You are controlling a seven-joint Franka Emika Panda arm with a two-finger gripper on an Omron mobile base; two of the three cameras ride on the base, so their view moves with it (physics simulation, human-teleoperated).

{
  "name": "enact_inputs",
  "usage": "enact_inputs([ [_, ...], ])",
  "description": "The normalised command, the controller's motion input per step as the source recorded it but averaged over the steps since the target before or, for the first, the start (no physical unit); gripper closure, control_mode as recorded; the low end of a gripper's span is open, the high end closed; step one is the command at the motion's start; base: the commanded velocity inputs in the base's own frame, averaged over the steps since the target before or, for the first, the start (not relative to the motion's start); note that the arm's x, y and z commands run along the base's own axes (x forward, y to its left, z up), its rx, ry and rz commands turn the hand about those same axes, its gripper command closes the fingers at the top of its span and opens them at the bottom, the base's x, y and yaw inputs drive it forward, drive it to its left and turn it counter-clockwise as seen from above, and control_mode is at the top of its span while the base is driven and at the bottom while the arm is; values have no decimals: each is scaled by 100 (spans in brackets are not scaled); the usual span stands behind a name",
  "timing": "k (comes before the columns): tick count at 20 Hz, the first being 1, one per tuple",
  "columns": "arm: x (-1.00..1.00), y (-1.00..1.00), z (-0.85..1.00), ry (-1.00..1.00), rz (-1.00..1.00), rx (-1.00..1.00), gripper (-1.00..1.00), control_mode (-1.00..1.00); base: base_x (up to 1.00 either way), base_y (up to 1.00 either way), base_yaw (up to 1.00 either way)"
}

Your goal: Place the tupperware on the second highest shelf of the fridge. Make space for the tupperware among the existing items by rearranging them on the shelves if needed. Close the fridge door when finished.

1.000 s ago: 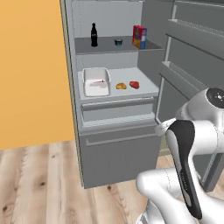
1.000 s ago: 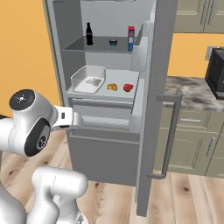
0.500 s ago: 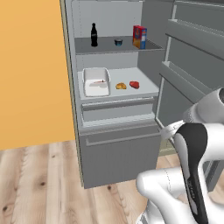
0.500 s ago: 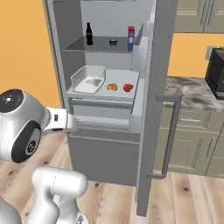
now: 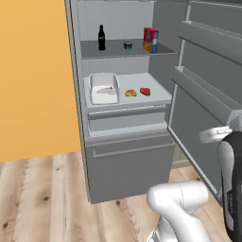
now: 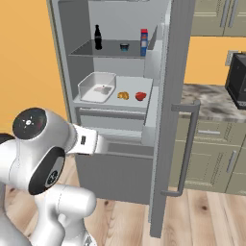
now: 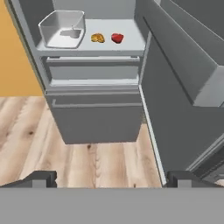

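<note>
So the fridge (image 5: 127, 156) is wide open and the tupperware (image 5: 104, 88) already sits on the second highest shelf (image 5: 158, 94), at its left end, with the small orange food piece (image 5: 130, 93) and the small red food piece (image 5: 145, 91) to the right of it and apart from it, so I'd say what's left is shutting the fridge door (image 5: 198, 127). The door hangs out to the right of the fridge body with its inner bins facing me. My plan: get the hand (image 7: 112, 178) round to the outer face or the free edge of the door, push low and steady so it swings toward the fridge body, and keep the arm clear of those bins. I reckon the risk is clipping the door's inner edge on the way round. In the hand view I only get the two finger tips, set wide apart at the bottom corners with nothing between them, so it's open and empty. Hard to make out: the bottle (image 5: 101, 38), the small dark bowl (image 5: 127, 45) and the box (image 5: 151, 39) on the darker shelf above the tupperware are tiny, and the door's handle side shows only edge-on in the right base view.
</note>
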Motion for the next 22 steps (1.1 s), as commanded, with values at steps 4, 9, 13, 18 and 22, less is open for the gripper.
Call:
enact_inputs([
  [4,-8,-98,-8,-19,-2,22,-100,-100,0,0,0],
  [9,-7,-89,0,-16,0,28,-100,-100,0,0,0],
  [13,35,-93,0,-2,-3,37,-100,-100,0,0,0],
  [18,8,-100,0,0,-4,40,-100,-100,0,0,0],
  [22,1,-96,0,0,-7,35,-100,-100,0,0,0],
])
